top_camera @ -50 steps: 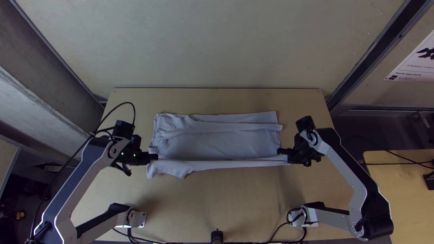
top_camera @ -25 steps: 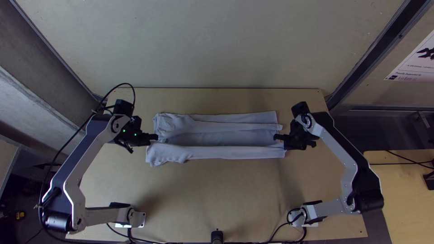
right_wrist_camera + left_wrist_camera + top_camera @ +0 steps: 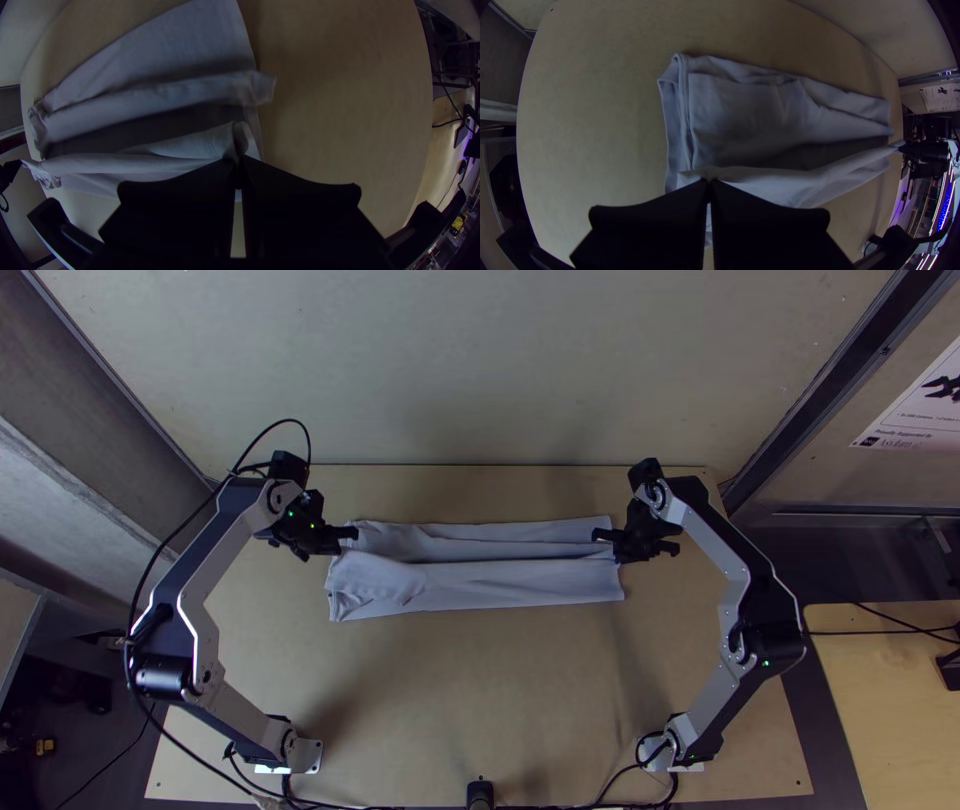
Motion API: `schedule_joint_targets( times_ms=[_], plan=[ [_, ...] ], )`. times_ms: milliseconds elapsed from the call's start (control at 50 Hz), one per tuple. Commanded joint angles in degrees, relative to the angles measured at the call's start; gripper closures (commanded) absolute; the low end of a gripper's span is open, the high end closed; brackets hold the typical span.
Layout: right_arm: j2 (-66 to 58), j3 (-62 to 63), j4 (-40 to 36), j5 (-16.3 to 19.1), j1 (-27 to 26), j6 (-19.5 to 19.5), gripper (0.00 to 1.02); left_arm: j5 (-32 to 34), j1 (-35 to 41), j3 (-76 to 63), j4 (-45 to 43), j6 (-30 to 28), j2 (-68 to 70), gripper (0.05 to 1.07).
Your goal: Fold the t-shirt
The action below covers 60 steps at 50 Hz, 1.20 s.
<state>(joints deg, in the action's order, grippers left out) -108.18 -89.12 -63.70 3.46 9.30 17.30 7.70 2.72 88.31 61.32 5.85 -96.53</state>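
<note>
A light grey t-shirt (image 3: 480,582) lies as a long, narrow folded strip across the table. At its left end is my left gripper (image 3: 350,538), and at its right end my right gripper (image 3: 603,542). The left wrist view has the left gripper (image 3: 709,184) shut on the raised edge of the shirt (image 3: 750,120). In the right wrist view, the right gripper (image 3: 239,162) is shut on the same raised edge at its other end, beside a rolled fold of the shirt (image 3: 150,102). The held layer hangs slightly above the layers underneath.
The light wooden table (image 3: 480,700) has bare surface in front of the shirt and a narrow strip behind it. A small black device (image 3: 480,793) stands at the near edge. A second wooden table (image 3: 890,700) is at the right.
Both grippers have moved toward the table's far edge, carrying the shirt's near edge over the rest. The shirt strip has become narrower, and its near side lies farther from the arms' bases.
</note>
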Motion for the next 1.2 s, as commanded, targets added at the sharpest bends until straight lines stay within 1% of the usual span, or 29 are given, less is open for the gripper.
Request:
schedule_joint_targets(
  times_ms=[0,160,300,340,380,420,460,480,500,520,540,560,580,600,620,700,760,780,840,900,940,1060,1100,1180],
  plan=[
    [-3.79,-3.95,-0.46,-0.83,-0.69,-0.86,1.00,-0.15,-1.23,4.50,0.03,-1.45,-4.10,1.05],
    [-9.33,-9.05,-0.46,-1.00,-1.74,-1.39,1.00,-0.23,-1.84,9.51,0.03,-1.45,-9.99,1.05],
    [-13.55,-12.57,-0.37,-1.44,-2.18,-1.74,1.00,-0.23,-1.31,11.27,-1.20,-0.13,-13.68,1.05],
    [-14.69,-13.36,-0.37,-1.53,-2.18,-1.74,0.97,-0.15,-0.96,11.27,-1.73,0.57,-14.47,1.05],
    [-15.74,-14.06,-0.11,-1.53,-2.18,-1.74,0.88,-0.15,-0.61,11.18,-2.87,1.27,-15.00,1.05],
    [-16.80,-14.50,0.07,-1.62,-2.27,-1.48,0.76,-0.15,-0.17,10.74,-4.19,2.06,-15.35,1.04],
    [-17.77,-14.85,0.25,-1.62,-2.27,-1.39,0.59,-0.06,0.27,10.12,-5.42,2.85,-15.62,1.04],
    [-18.21,-14.94,0.33,-1.62,-2.27,-1.39,0.47,-0.15,0.44,9.86,-6.04,3.29,-15.71,1.03],
    [-18.65,-15.03,0.25,-1.53,-2.27,-1.39,0.32,-0.06,0.53,9.69,-6.65,3.91,-15.79,0.98],
    [-19.00,-15.03,0.25,-1.53,-2.27,-1.30,0.17,0.03,0.71,9.51,-7.18,4.35,-15.97,0.88],
    [-19.26,-14.85,0.33,-1.53,-2.36,-1.30,0.07,0.21,0.79,9.25,-7.44,4.70,-16.14,0.72],
    [-19.35,-14.77,0.33,-1.53,-2.36,-1.39,0.03,0.38,0.88,8.89,-7.71,5.05,-16.23,0.50],
    [-19.44,-14.68,0.33,-1.62,-2.36,-1.39,0.03,0.47,0.97,8.54,-7.97,5.67,-16.23,0.26],
    [-19.35,-14.59,0.60,-1.62,-2.44,-1.39,0.03,0.56,1.15,8.10,-8.41,6.02,-16.23,0.05],
    [-19.08,-14.33,1.12,-1.71,-2.62,-1.22,0.03,0.73,1.15,7.58,-9.02,6.19,-16.14,0.10],
    [-15.57,-11.51,6.13,-3.20,-3.32,-0.51,0.03,2.93,0.79,5.73,-10.61,7.25,-15.09,0.10],
    [-12.49,-10.28,8.86,-3.46,-4.38,0.28,0.03,5.30,0.18,4.32,-10.96,7.51,-13.60,0.10],
    [-11.53,-10.19,9.12,-3.46,-4.73,0.89,0.03,6.27,-0.26,3.71,-11.05,7.51,-12.80,0.10],
    [-8.98,-10.11,9.21,-3.46,-5.78,1.16,0.03,8.47,-1.40,1.69,-12.63,7.95,-10.26,0.10],
    [-6.52,-9.76,9.21,-3.46,-6.40,1.25,0.03,13.04,-2.72,-0.60,-13.07,8.30,-7.71,0.10],
    [-4.49,-8.88,9.21,-3.46,-6.84,1.60,0.03,14.80,-3.60,-2.00,-13.16,8.30,-6.30,0.10],
    [1.66,-5.98,9.39,-3.55,-7.45,1.07,0.03,16.03,-6.24,-7.45,-15.09,6.99,-1.20,0.10],
    [3.42,-5.10,9.47,-3.64,-7.54,0.37,0.03,16.20,-7.29,-9.39,-16.23,6.11,0.55,0.10],
    [7.46,-3.43,9.12,-3.55,-7.63,0.19,0.03,17.52,-9.93,-11.76,-16.58,5.93,2.84,0.10]
  ],
)
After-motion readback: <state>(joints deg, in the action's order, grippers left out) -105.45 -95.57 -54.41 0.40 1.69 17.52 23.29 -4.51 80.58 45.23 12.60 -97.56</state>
